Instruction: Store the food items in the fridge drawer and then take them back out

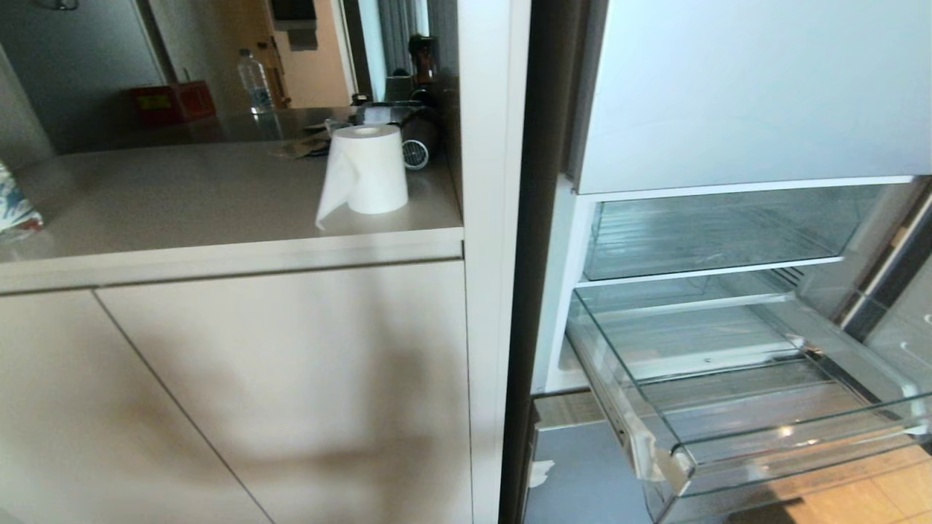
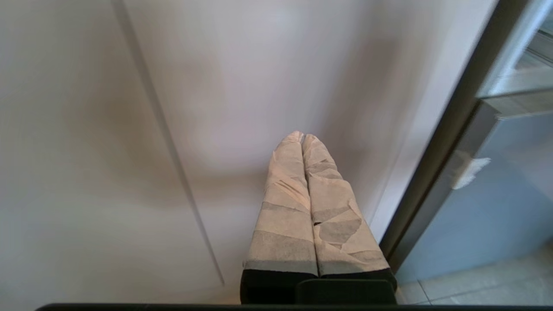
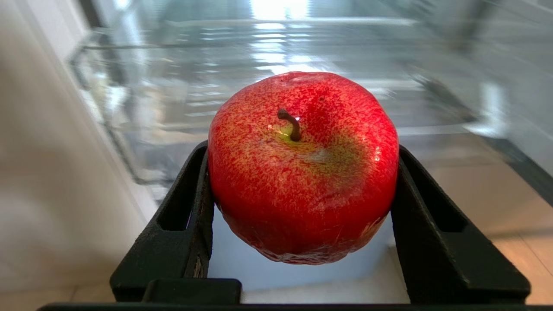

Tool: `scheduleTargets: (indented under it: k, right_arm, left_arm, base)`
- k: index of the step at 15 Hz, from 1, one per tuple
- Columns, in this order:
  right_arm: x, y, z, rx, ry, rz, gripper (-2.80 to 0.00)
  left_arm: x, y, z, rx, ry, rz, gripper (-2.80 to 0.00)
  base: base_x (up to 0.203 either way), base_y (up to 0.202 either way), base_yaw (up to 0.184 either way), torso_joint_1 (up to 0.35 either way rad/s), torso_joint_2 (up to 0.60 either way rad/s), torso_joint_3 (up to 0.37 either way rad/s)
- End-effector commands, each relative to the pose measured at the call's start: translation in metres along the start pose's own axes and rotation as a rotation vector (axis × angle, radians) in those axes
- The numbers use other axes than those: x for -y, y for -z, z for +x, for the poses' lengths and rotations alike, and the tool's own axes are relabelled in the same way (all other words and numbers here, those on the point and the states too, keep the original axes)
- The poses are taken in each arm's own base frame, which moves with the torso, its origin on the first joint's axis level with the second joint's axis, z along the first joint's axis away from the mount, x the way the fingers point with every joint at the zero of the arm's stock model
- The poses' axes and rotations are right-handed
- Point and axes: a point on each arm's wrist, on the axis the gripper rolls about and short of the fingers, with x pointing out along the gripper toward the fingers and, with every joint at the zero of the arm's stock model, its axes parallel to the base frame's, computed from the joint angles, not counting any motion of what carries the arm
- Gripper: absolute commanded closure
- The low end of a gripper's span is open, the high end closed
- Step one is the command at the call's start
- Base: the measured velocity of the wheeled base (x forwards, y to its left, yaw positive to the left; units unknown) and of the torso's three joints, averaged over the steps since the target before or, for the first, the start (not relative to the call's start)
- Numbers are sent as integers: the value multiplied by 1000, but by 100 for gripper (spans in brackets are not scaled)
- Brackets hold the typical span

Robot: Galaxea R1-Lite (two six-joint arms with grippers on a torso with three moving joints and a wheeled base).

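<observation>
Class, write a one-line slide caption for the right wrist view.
Right pincer grips a shiny red apple before the open clear plastic fridge drawer.

Apple red w/ yellow-green speckles; drawer clear; claw black.

I'm in a home kitchen: beige cabinet doors under a countertop with a paper towel roll and water bottle, beside an open fridge with its clear drawer.

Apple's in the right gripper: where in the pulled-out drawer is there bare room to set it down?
The fridge drawer shows bare ribbed floor from its front wall to the back. The right gripper grips the apple. The countertop is bare before the paper roll, crowded behind.
</observation>
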Motion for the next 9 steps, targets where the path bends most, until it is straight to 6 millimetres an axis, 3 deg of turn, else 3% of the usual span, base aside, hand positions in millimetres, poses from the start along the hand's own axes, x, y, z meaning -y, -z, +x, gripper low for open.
scheduleTargets:
  k: [1,5,9]
  right_arm:
    - [0,0,0,-2,-3,-7,0]
    - [0,-6,16,-169,-7,-1,0]
    - [0,-45,53,-172,-9,-1,0]
  left_arm:
    - [0,0,0,-2,1,0,0]
    - [0,0,0,-2,1,1,0]
    - [0,0,0,-2,1,0,0]
  base:
    - [2,-10,148,2,7,5]
    - [0,-2,39,2,2,1]
    - [0,0,0,0,0,0]
